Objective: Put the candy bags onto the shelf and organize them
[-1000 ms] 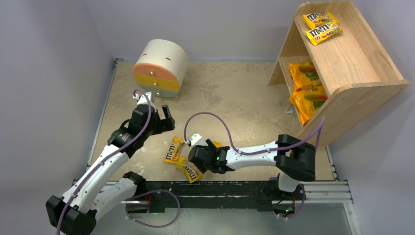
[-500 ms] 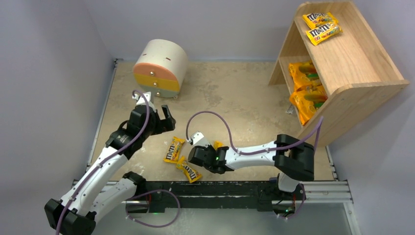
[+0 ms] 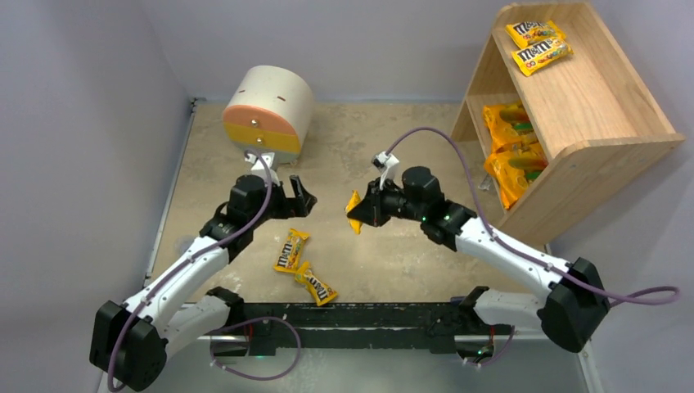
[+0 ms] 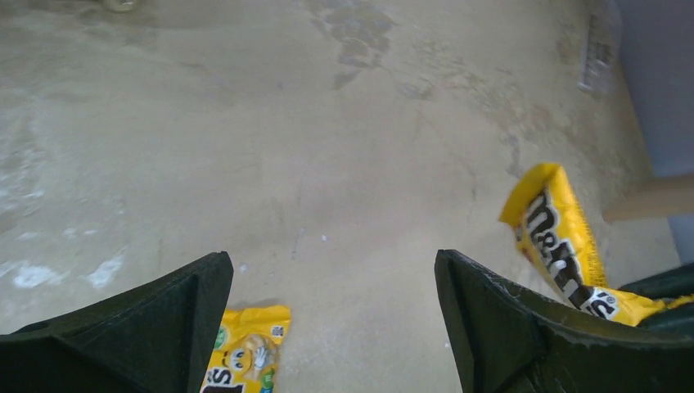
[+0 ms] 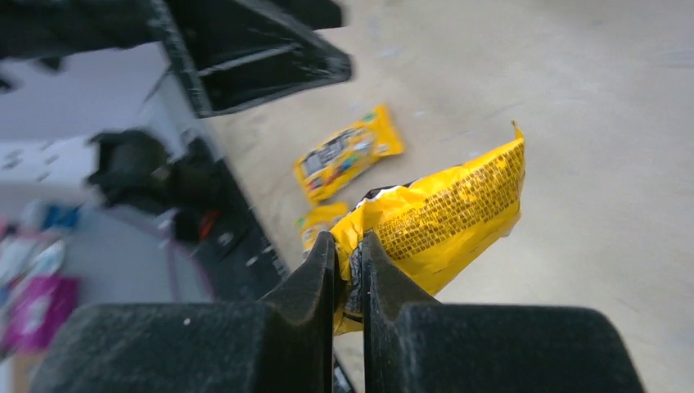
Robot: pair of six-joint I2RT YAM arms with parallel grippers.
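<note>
The right tool [image 5: 348,266] is pinched tight on one yellow packet [image 5: 446,209], held aloft over the surface [image 3: 393,155], well apart from the shelf [image 3: 597,98]. The left tool [image 4: 331,274] gapes wide, empty, near two more packets [image 3: 291,250]

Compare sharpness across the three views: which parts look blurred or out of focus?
Top external: sharp, evenly lit. Right wrist: the held packet is fairly crisp, the lying packet and background are blurred. Left wrist: tabletop clear, dark fingers lack detail.

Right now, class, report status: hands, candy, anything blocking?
Right hand shut on M&M's packet, aloft. Left hand open, empty. Nothing between packet and shelf.
</note>
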